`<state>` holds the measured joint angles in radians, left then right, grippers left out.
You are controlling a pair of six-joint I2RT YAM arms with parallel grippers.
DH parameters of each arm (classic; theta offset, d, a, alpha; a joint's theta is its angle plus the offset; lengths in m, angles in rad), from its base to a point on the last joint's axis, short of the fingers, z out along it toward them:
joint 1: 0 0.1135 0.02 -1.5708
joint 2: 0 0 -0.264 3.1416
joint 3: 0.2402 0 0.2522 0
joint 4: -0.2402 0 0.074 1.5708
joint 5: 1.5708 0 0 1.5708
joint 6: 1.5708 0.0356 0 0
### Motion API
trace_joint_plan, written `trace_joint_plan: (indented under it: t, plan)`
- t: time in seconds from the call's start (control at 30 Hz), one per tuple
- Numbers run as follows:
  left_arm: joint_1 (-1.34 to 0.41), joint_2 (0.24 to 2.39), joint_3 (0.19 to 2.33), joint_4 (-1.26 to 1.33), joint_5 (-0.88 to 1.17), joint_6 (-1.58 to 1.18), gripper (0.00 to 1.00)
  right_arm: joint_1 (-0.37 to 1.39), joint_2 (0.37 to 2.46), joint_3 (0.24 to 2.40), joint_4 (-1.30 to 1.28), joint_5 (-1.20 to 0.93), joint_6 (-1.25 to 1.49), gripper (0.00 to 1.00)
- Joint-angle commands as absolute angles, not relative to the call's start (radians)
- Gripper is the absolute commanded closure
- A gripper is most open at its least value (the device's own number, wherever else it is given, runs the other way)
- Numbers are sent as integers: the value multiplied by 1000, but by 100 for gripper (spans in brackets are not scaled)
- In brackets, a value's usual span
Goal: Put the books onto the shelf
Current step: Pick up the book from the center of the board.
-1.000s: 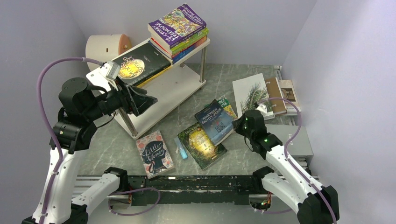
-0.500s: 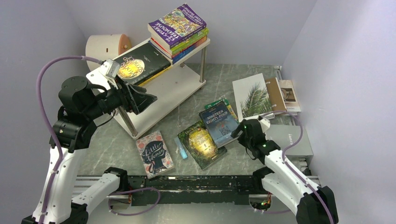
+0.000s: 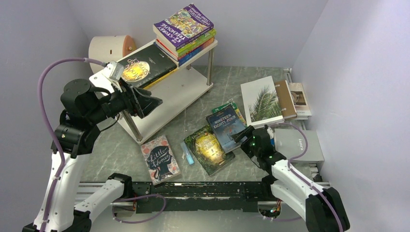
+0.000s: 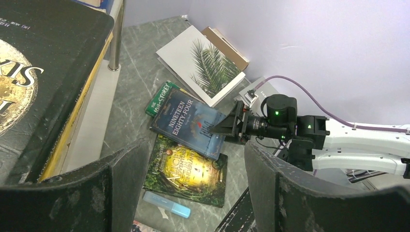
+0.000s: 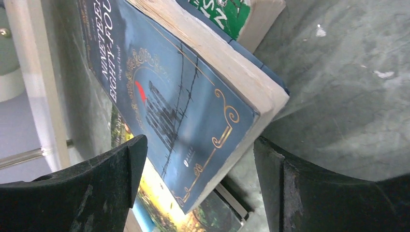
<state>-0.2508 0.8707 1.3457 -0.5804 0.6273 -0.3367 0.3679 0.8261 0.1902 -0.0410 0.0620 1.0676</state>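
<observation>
Grey marble desk [image 3: 227,82] under everything. White two-tier shelf [image 3: 181,94] at back left, set at an angle. Top tier loaded: stack of paperbacks [image 3: 186,34] at far end, purple Treehouse cover on top. Black moon-cover book [image 3: 145,65] at near end, lying on a yellow book [image 3: 163,76]. Lower tier bare as far as visible. Under half done, at a guess.

Left on desk, big ones first:
- White palm-leaf book [image 3: 263,99] at right, overlapping a brown book [image 3: 286,96], with a pale book [image 3: 300,94] behind that.
- Grey book [image 3: 300,145] by right edge.

Then centre cluster:
- Nineteen Eighty-Four [image 3: 225,126] tilted across a green book [image 3: 235,107], lower end resting on green-gold Alice [image 3: 209,149].
- Little Women [image 3: 159,158] flat and alone near front, close to shelf's front corner.

Eight or so to go.

Left pincer [image 3: 155,103] released, empty, hanging in the air in front of shelf, near the black moon-cover book. Right pincer [image 3: 243,138] low at near right corner of Nineteen Eighty-Four. Spread wide, book corner between the fingers [image 5: 101,183], gaps on both sides, so not grasping. Probably lined up for a pick; clench not yet made.

Small blue bar [image 3: 187,153] between Alice and Little Women, not part of the job.
</observation>
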Motion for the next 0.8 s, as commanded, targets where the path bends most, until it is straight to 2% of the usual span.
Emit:
trace_joint_plan:
  t: [0.0, 0.17, 0.3, 0.5, 0.53, 0.77]
  plan:
    - [-258, 866, 1381, -571, 611, -337, 23, 357, 883, 164, 52, 32, 1144, 17]
    - [-258, 871, 1390, -573, 607, -345, 23, 350, 911, 126, 183, 12, 1184, 26]
    - [-258, 866, 1389, -577, 598, -351, 23, 347, 857, 121, 194, 5, 1157, 57]
    - [-258, 846, 1347, -567, 597, -369, 24, 347, 653, 155, 83, 29, 1106, 97]
    - [-258, 846, 1345, -570, 597, -371, 24, 346, 633, 171, 68, 26, 1095, 100]
    - [-258, 828, 1321, -552, 614, -417, 24, 345, 569, 298, 70, -70, 1070, 100]
